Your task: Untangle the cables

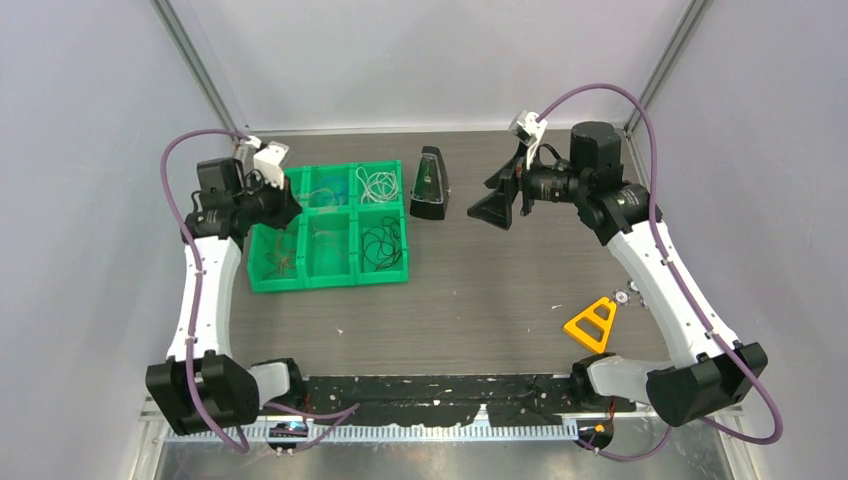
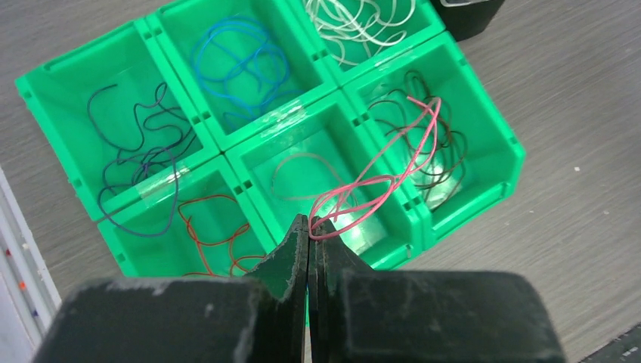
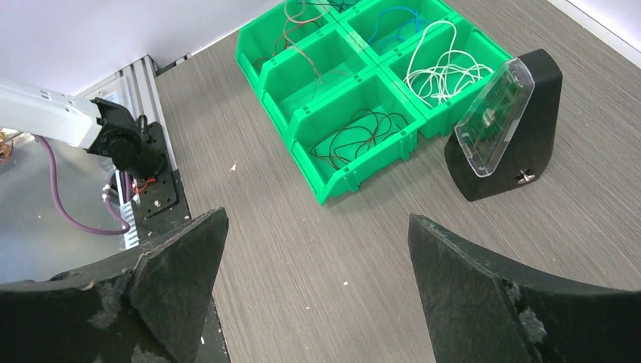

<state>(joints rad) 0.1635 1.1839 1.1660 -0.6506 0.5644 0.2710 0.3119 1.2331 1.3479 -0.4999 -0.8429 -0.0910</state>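
Observation:
A green six-compartment bin [image 1: 330, 282] [image 2: 472, 204] [image 3: 332, 189] holds sorted cables: dark blue [image 2: 136, 144], light blue [image 2: 234, 64], white [image 2: 355, 26] [image 3: 442, 72], red-orange [image 2: 208, 234], a thin pinkish one [image 2: 302, 162] and dark brown [image 2: 438, 159] [image 3: 355, 136]. My left gripper [image 2: 310, 223] [image 1: 285, 205] hovers above the bin, shut on a pink cable [image 2: 378, 178] whose loop hangs over the middle compartments. My right gripper [image 3: 317, 227] [image 1: 497, 205] is open and empty above the bare table, right of the bin.
A black wedge-shaped metronome-like device [image 1: 430, 185] [image 3: 503, 125] stands just right of the bin. An orange triangular piece [image 1: 592, 323] and small metal parts [image 1: 627, 294] lie at the right front. Grey walls enclose the table.

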